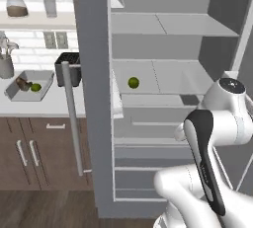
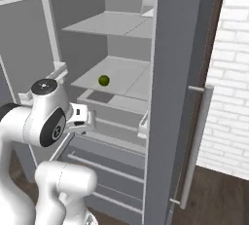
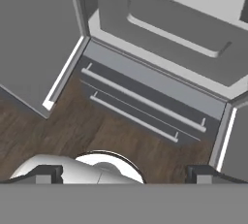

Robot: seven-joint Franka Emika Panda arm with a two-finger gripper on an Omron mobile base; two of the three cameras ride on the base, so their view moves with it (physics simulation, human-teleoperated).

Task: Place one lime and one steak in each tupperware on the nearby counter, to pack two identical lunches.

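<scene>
Left base view: open grey fridge fills the centre and right of the frame. One small round bright-green lime (image 1: pixel 133 82) sits alone on the middle pale shelf (image 1: pixel 173 76), centre of frame. At far left, the pale grey-white counter (image 1: pixel 44 104) over dark brown cabinets carries a shallow grey rectangular tupperware (image 1: pixel 44 78); inside it lie a second green lime (image 1: pixel 35 87) and a dark brown lumpy steak (image 1: pixel 22 83), touching or nearly so, too small to be sure. The tray's right end is close to the fridge door handle (image 1: pixel 72 118). A black toaster (image 1: pixel 69 64) behind is partly cut off by the door edge. The white arm rises at lower right; its hand is hidden behind its own joints here.

Right base view: the same fridge lime (image 2: pixel 103 80) lies on the shelf, upper left of centre. The gripper (image 2: pixel 87 120) shows just below and left of it, pointing downward, fingertips hard to make out. The lime is above it and well apart.

Hand view: the camera looks down at the wooden floor (image 3: pixel 97 131) and the lower grey fridge drawers (image 3: pixel 160 29). Two dark fingertips (image 3: pixel 46 173) stand at opposite sides of the bottom edge, spread wide, nothing between them.
</scene>
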